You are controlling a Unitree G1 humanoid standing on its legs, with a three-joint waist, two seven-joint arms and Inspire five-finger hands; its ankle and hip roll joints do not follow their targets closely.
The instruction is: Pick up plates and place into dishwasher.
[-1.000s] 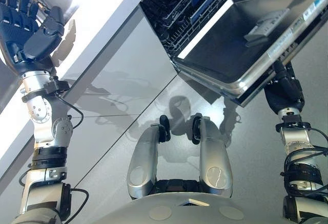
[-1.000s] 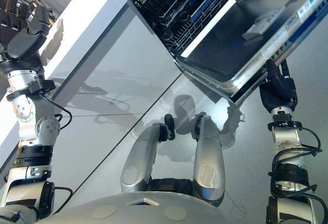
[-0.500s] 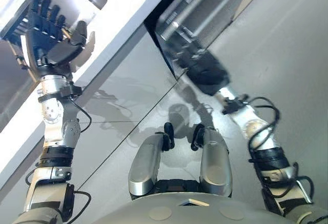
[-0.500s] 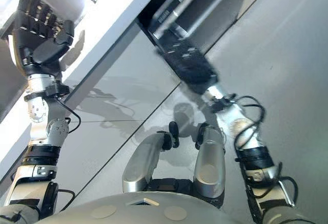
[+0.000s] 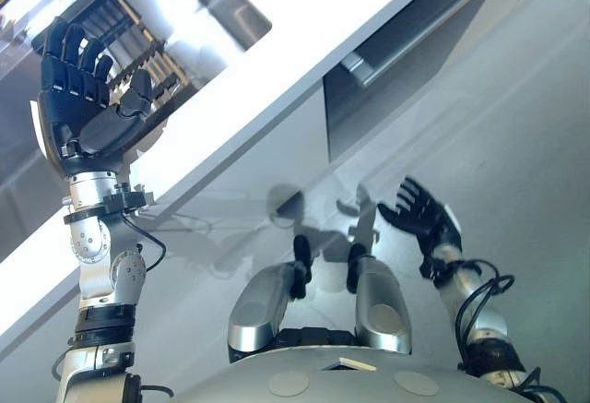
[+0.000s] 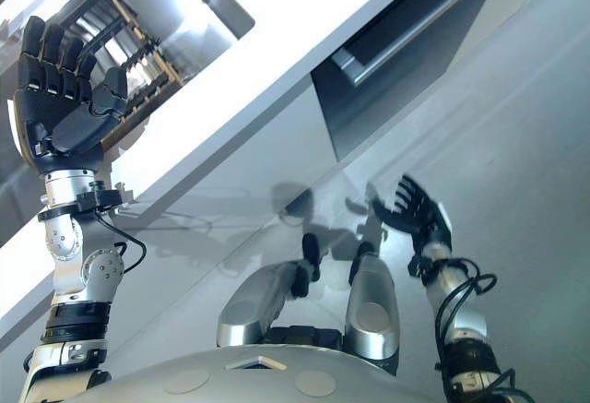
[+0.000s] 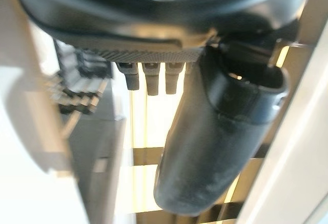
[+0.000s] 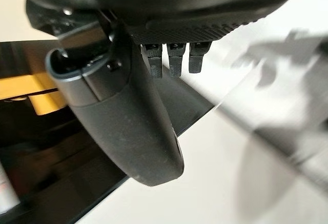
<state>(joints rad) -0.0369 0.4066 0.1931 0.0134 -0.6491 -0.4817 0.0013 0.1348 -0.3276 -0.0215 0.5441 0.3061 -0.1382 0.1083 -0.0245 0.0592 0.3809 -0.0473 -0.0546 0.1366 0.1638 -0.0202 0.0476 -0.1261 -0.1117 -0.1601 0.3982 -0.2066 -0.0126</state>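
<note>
Plates may be standing among the dark tines of the rack (image 6: 138, 53) in the sink, though I cannot tell, so any reach there is calling for a slow approach over the tabletop (image 5: 304, 43) edge. The left hand (image 5: 88, 122) is hovering by the rack with straight fingers, holding nothing. The right hand (image 5: 424, 219) is hanging spread and empty over the floor (image 5: 516, 191), below the dishwasher (image 6: 396, 89), whose dark front is standing closed.

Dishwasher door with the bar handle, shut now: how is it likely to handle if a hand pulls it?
The dishwasher door looks like a flat rigid panel, so it is probably stiff and fairly heavy. Its bar handle looks smooth and shiny, so fingers may slip. The left hand and right hand are open, away from it.
</note>
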